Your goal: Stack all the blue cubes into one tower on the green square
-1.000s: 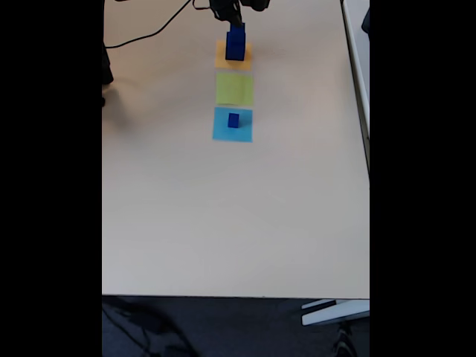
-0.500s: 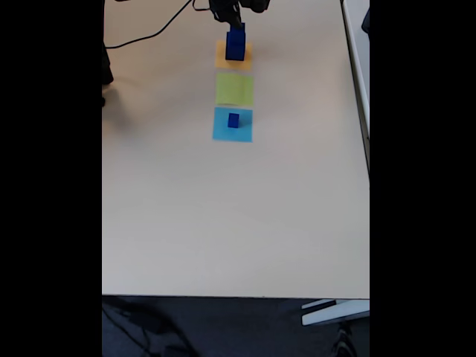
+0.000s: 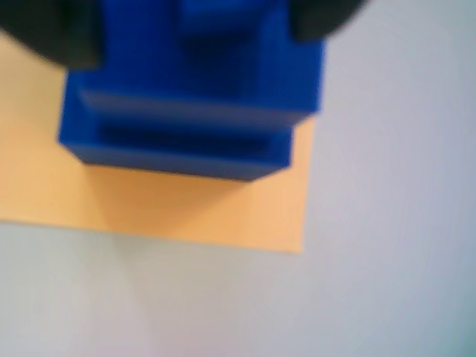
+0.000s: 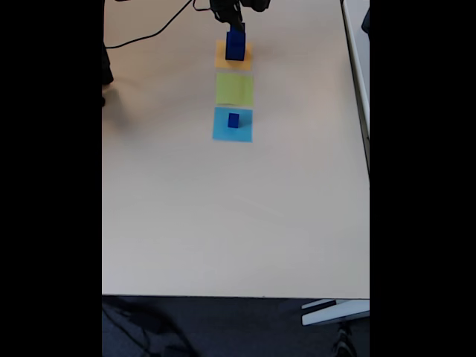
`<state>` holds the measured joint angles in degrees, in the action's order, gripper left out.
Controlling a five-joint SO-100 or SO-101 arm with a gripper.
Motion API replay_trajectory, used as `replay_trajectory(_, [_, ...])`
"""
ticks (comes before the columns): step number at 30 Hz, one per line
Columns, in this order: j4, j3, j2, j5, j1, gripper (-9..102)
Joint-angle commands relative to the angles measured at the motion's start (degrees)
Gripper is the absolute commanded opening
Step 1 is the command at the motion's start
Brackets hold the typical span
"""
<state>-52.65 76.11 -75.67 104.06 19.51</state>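
Tool over blue cubes on orange-yellow square; no legible writing.

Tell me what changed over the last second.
Hardly anything. The gripper stays at the blue cubes on the orange-yellow square, which look just as tall in the fixed view. The small cube on the light-blue square and the bare green square are unchanged.

The tool is black in the fixed view, a small dark cluster of blocky parts with its finer details too small to make out. In the wrist view its fingers appear as two blurred, rounded black shapes. Beside the tool, a thin black cable curves away.
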Motion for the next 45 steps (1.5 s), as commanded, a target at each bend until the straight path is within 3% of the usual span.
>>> replay_trajectory(1, [2.11,-1.85,-2.55,-2.46,0.00,17])
replay_trajectory(18, [2.37,-7.82,-7.82,-14.94,-9.05,23])
replay_trajectory(27, [3.69,4.57,-13.10,-20.65,-18.90,24])
replay_trajectory(35, [13.62,19.60,-15.12,-22.94,-24.26,26])
replay_trajectory(45, [20.30,27.86,-15.47,-24.79,-27.42,25])
